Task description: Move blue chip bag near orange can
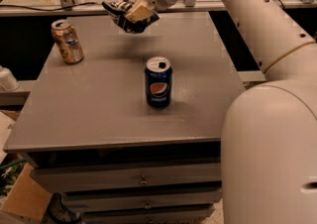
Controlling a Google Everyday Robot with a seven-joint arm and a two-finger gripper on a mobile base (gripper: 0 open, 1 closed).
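Holding the blue chip bag (120,16) raised over the worktop (99,104), claw (135,14) closed on it, orange can (67,42) upright at far left, Pepsi can (158,82) at centre.

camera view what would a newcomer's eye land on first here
First comes the big white arm reaching in from the right, its gripper holding the blue chip bag in the air above the far side of the grey table. Next is the dark blue Pepsi can, upright near the table's middle. The orange can stands at the far left, apart from the bag.
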